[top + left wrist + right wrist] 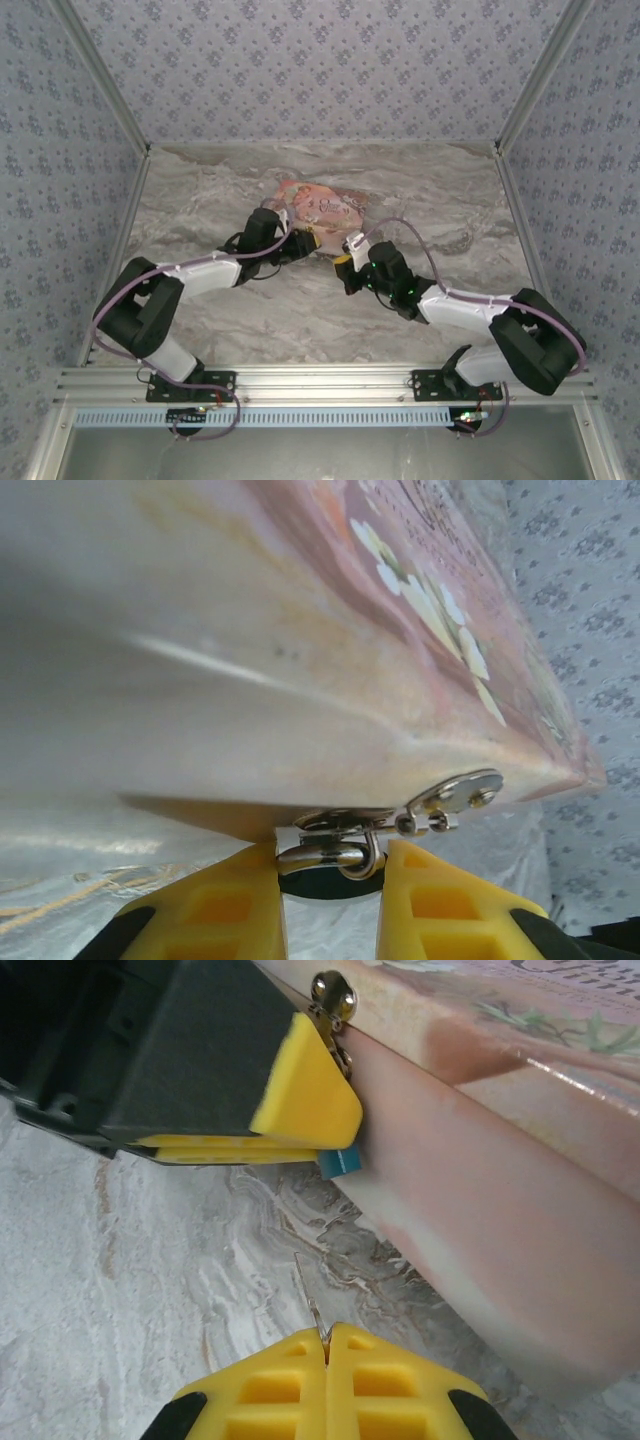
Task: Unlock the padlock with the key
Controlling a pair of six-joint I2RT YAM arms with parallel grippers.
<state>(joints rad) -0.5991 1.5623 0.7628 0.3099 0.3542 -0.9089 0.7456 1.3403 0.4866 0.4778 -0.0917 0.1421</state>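
The left gripper (333, 882) pinches the padlock (322, 858) hanging under the pink box (300, 660); lower down, the right gripper (325, 1338) squeezes the key (308, 1295)

The padlock (322, 858) is tiny, with a thin silvery shackle hooked through the metal hasp (455, 795) at the lower edge of the pink box (480, 1190). Its dark blue-teal body sits pinched between the yellow fingers of the left gripper (331, 868), and the right wrist view shows one teal corner poking out beneath them. The key (311, 1305) is a thin grey sliver standing up from the closed fingers of the right gripper (325, 1340), tilted slightly left above the tabletop (150, 1290), its tip below the padlock and clearly apart from it.
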